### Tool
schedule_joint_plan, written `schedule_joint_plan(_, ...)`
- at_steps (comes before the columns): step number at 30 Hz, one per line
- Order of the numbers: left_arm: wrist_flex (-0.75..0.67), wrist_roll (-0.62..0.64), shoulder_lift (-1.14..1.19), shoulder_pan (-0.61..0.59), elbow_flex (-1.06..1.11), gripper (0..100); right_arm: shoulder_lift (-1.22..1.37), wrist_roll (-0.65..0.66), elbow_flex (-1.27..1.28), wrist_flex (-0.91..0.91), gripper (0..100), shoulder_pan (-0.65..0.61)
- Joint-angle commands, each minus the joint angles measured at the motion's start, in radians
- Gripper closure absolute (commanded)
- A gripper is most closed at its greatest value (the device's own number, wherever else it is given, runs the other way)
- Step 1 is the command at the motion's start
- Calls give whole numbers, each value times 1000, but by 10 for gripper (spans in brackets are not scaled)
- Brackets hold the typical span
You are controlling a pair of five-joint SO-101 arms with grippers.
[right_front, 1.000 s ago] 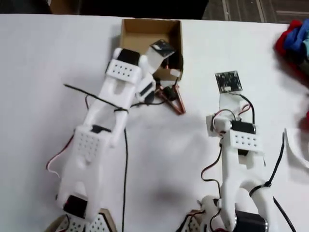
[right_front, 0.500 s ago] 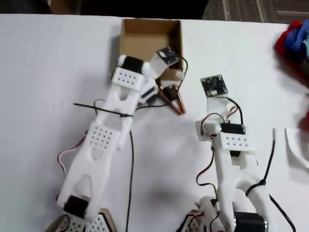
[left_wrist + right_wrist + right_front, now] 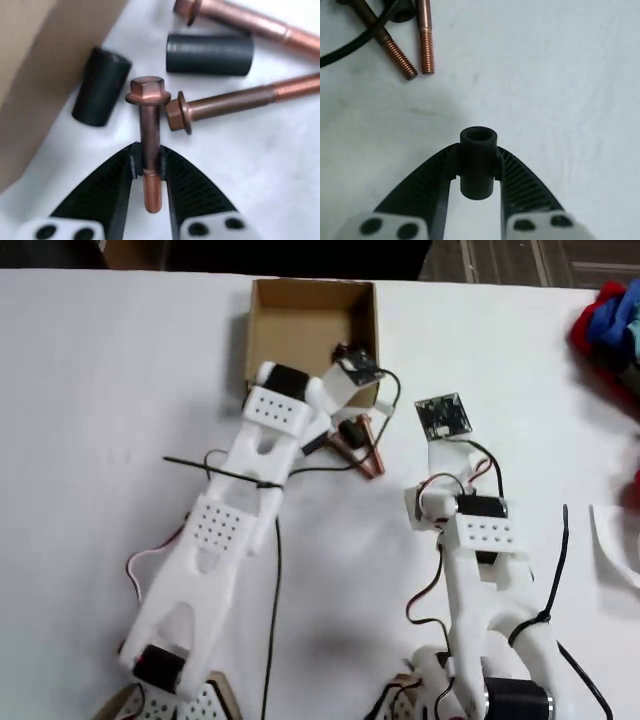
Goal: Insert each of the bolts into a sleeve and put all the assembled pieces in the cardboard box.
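**A:** What has the left pincer (image 3: 149, 156) got?

**B:** It is clamped on a copper bolt (image 3: 148, 120) by the shank, with the head pointing away from the wrist, over the white desk (image 3: 260, 165).

**A:** And around it?

**B:** Two black sleeves (image 3: 100, 86) lie on their sides, one just beside the wall of the cardboard box (image 3: 35, 75). Two loose bolts (image 3: 235, 99) lie near them.

**A:** The right pincer (image 3: 477, 150)?

**B:** It is closed around a held sleeve (image 3: 478, 165), open end facing outward. It sits over the desk, right of the box, and the loose bolts' threaded ends lie farther off.

**A:** Where's the box?

**B:** At the far middle of the desk. The left arm is at its near right corner.
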Motion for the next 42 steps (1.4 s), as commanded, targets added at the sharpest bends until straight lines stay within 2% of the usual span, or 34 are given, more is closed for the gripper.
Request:
schedule_joint_plan(1,44,35,-92,-9,-12,976,-41,-8,-5,-16,976,-4)
schedule_joint_plan(6,48,157,-199,-48,93,976,-41,-8,8,-39,976,-4)
schedule_joint_plan(14,37,158,-525,-83,777,976,-41,-8,17,-58,976,-4)
schedule_joint_plan(18,-11,153,-624,-86,947,976,-41,-8,17,-58,976,-5)
schedule_joint_plan(20,-17,152,-637,-86,969,955,-41,-8,17,-58,976,-7)
schedule_joint_plan(24,-23,150,-637,-86,967,807,-41,-8,17,-58,976,-7)
schedule_joint_plan(26,-52,150,-637,-86,967,778,-41,-8,17,-58,976,-7)
schedule_joint_plan(31,-150,158,-634,-86,978,805,-41,-8,17,-58,976,-4)
schedule_joint_plan(37,-193,158,-574,-87,967,840,-41,-8,17,-58,976,-4)
schedule_joint_plan(39,-216,158,-546,-92,967,871,-41,-8,17,-58,976,-4)
schedule_joint_plan(42,-229,158,-512,-91,967,984,-41,-8,17,-58,976,-4)
